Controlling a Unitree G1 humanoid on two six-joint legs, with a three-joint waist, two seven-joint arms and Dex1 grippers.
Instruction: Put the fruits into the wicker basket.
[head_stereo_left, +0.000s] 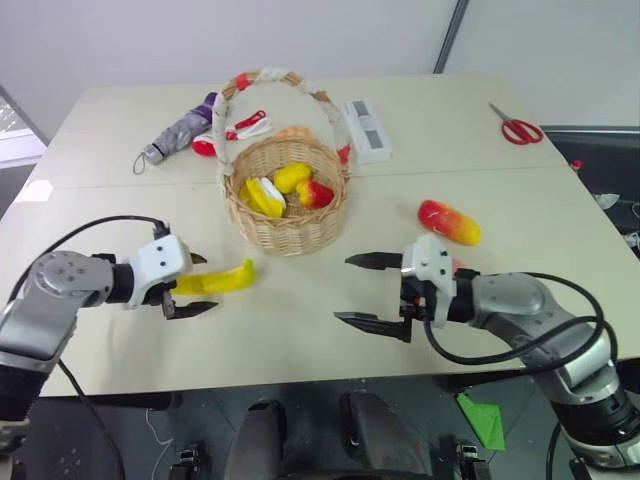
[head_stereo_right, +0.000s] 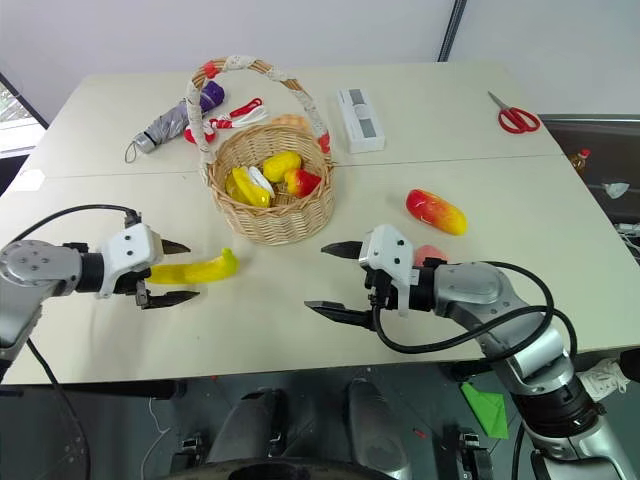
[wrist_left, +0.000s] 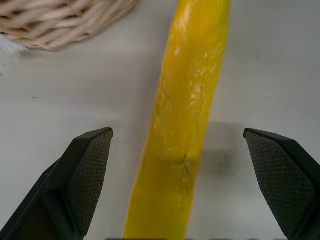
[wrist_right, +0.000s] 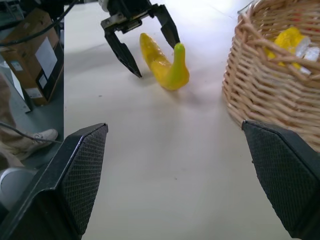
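Observation:
The wicker basket (head_stereo_left: 285, 215) stands mid-table with several yellow and red fruits (head_stereo_left: 290, 186) inside. On the table to its left lies a yellow banana (head_stereo_left: 218, 280). My left gripper (head_stereo_left: 203, 284) is open, one finger on each side of the banana's blunt end, with gaps showing beside the banana (wrist_left: 185, 125) in the left wrist view. A red-and-yellow mango (head_stereo_left: 448, 221) rests right of the basket. A pink peach (head_stereo_right: 430, 254) peeks out behind my right gripper (head_stereo_left: 345, 290), which hangs open and empty, pointing left toward the banana (wrist_right: 162, 62).
Behind the basket lie a folded grey-purple umbrella (head_stereo_left: 182, 129), a red-and-white item (head_stereo_left: 240, 128) and a white box (head_stereo_left: 365, 130). Red scissors (head_stereo_left: 518, 130) sit at the far right corner. A cardboard box (wrist_right: 35, 55) stands on the floor beyond the table's left edge.

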